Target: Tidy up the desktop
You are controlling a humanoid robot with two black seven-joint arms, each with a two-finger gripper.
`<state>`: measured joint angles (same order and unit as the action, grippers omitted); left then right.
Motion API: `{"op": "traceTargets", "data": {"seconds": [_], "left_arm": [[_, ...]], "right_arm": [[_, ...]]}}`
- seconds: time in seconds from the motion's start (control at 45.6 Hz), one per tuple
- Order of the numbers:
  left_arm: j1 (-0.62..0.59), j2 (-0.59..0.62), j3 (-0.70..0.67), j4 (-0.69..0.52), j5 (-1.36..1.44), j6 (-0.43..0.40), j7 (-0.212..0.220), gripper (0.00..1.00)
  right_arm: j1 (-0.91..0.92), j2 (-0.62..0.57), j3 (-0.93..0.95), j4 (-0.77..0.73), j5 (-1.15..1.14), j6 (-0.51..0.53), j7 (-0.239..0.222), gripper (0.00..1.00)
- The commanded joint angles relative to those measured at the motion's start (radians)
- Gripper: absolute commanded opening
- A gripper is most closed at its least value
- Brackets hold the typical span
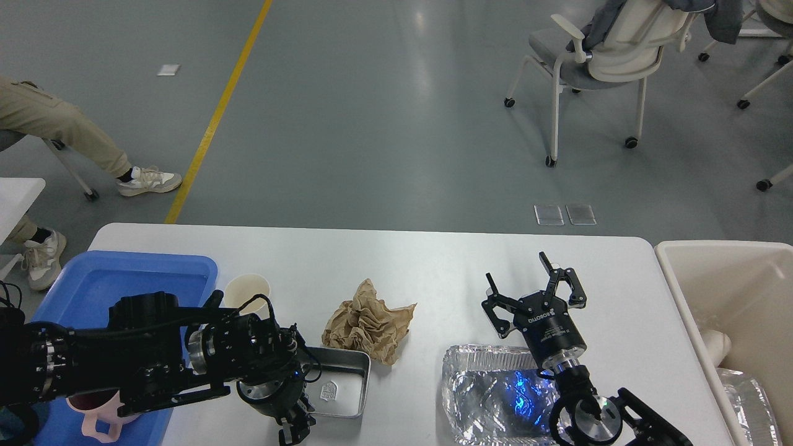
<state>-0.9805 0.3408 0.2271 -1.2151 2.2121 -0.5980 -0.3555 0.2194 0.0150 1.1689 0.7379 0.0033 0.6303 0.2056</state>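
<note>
The white table (pixel 433 260) fills the lower half of the frame, its far edge running across the middle and its rounded corners showing at left and right.

At lower left a blue tray (pixel 124 272) overhangs the table's left end, with a pink mug (pixel 99 415) in its near part, partly hidden by the left arm. Just right of the tray stands a paper cup (pixel 246 290), upright and open at the top. Lower down, a shallow metal tray (pixel 344 381) lies flat on the table. A crumpled brown paper (pixel 367 322) sits at centre, touching or just beside the metal tray's far right corner. At lower right a foil tray (pixel 489 396) lies under the right arm.

The left gripper (pixel 296 427) points down at the bottom edge, just at the metal tray's left side; it is dark and cut off, so whether it is wide or narrow cannot be told. The right gripper (pixel 536 291) points up the frame over bare table, its fingers spread wide and holding nothing.

A cream bin (pixel 675 291) stands beside the table's right end, with foil and pale things inside. In the upper part, on the grey floor, are a yellow line (pixel 217 118), a white chair (pixel 595 62) and, at the left edge, a seated person's legs (pixel 62 130).
</note>
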Motion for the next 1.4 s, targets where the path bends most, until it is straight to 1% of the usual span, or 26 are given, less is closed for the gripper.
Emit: {"op": "traceTargets", "data": {"seconds": [0.0, 0.154, 0.197, 0.263, 0.395, 0.614, 0.658, 0.746, 1.009, 1.163, 1.382], "left_arm": [[-0.001, 0.009, 0.000, 0.000, 0.001, 0.001, -0.002, 0.08], [-0.006, 0.014, 0.000, 0.000, 0.012, 0.000, -0.005, 0.03], [-0.009, 0.014, 0.000, 0.000, 0.014, 0.001, -0.013, 0.01], [-0.012, 0.015, 0.000, 0.000, 0.014, 0.000, -0.022, 0.01], [-0.015, 0.015, -0.006, -0.001, 0.015, 0.001, -0.025, 0.01], [-0.018, 0.017, -0.064, -0.014, -0.014, -0.005, -0.031, 0.01], [-0.020, 0.018, -0.072, -0.027, -0.015, -0.011, -0.039, 0.01], [-0.021, 0.017, -0.074, -0.053, -0.015, -0.019, -0.040, 0.01], [-0.012, -0.005, -0.078, -0.181, -0.017, -0.078, -0.031, 0.01], [-0.007, -0.002, -0.126, -0.262, -0.017, -0.131, -0.026, 0.02], [-0.006, 0.055, -0.268, -0.333, -0.018, -0.201, -0.028, 0.02]], "right_arm": [[0.000, -0.001, 0.000, -0.002, 0.000, 0.005, 0.000, 1.00], [0.000, -0.003, 0.000, -0.002, 0.000, 0.005, 0.000, 1.00], [0.001, -0.003, 0.000, -0.002, 0.000, 0.005, 0.000, 1.00], [0.001, -0.003, 0.000, -0.002, 0.000, 0.005, 0.000, 1.00], [0.001, -0.003, 0.000, -0.002, 0.000, 0.005, 0.000, 1.00], [0.008, -0.003, -0.002, -0.005, 0.000, 0.005, 0.000, 1.00], [0.009, -0.003, -0.002, -0.006, 0.000, 0.005, 0.000, 1.00], [0.012, -0.004, -0.002, -0.006, 0.000, 0.005, 0.000, 1.00], [0.020, -0.012, -0.002, -0.009, -0.002, 0.003, 0.000, 1.00], [0.021, -0.013, 0.000, -0.011, 0.000, 0.003, 0.000, 1.00], [0.023, -0.013, -0.002, -0.012, -0.002, 0.002, 0.000, 1.00]]}}
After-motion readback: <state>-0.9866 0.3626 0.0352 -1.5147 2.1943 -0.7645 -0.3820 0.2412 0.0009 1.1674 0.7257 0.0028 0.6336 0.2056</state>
